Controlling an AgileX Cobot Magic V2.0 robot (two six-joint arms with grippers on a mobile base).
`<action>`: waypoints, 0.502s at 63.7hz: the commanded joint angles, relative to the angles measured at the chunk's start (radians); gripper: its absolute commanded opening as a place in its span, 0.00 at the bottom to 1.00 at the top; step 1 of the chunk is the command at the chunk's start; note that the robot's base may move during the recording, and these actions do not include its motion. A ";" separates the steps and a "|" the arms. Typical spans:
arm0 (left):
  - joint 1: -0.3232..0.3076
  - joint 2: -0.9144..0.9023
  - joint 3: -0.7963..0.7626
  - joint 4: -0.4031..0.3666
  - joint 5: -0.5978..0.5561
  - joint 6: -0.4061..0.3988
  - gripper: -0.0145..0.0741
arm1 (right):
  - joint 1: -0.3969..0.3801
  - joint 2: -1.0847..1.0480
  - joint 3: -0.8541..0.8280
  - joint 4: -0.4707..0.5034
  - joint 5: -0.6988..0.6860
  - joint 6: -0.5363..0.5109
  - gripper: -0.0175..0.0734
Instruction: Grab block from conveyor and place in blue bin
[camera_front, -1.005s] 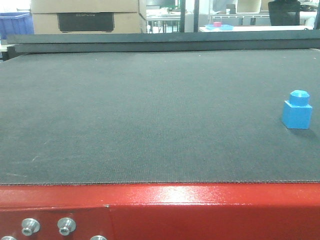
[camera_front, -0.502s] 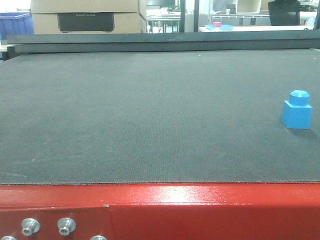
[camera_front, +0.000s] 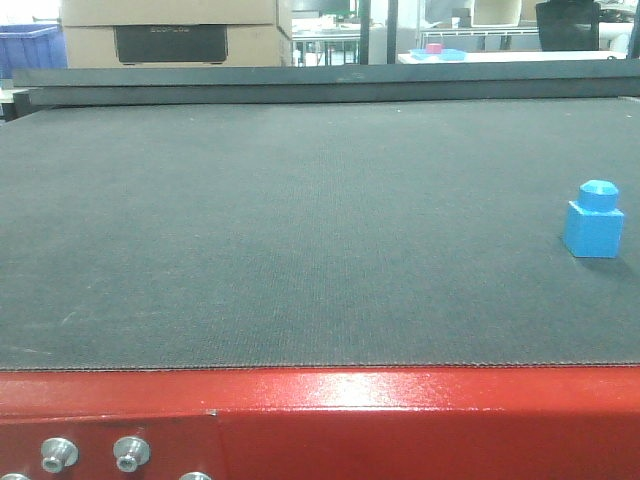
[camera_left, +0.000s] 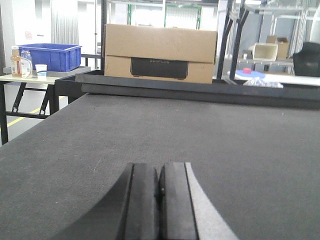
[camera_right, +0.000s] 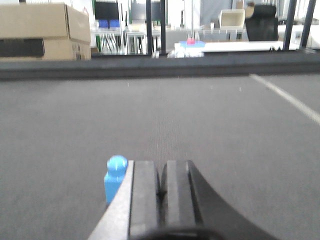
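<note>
The bright blue block (camera_front: 594, 220) stands upright on the dark grey conveyor (camera_front: 300, 220) near its right edge, knob up. In the right wrist view the block (camera_right: 115, 177) sits just left of my right gripper (camera_right: 161, 172), partly hidden behind the left finger; that gripper is shut with nothing in it. My left gripper (camera_left: 159, 172) hovers over bare belt, shut and empty. A blue bin (camera_left: 50, 56) rests on a side table beyond the belt's far left corner. Neither gripper shows in the front view.
The red frame (camera_front: 320, 420) with silver bolts (camera_front: 58, 453) runs along the near edge. A cardboard box (camera_left: 160, 53) stands behind the far rail. A bottle and a cup (camera_left: 41, 70) stand next to the bin.
</note>
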 joint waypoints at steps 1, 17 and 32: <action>0.005 -0.005 -0.002 -0.036 -0.066 0.000 0.04 | -0.004 -0.004 0.000 -0.006 -0.096 -0.002 0.01; 0.005 -0.005 -0.189 -0.044 -0.031 0.000 0.04 | -0.004 -0.004 -0.243 -0.006 -0.005 -0.002 0.01; 0.005 0.184 -0.646 -0.030 0.400 0.000 0.12 | 0.000 0.184 -0.627 -0.006 0.307 -0.002 0.14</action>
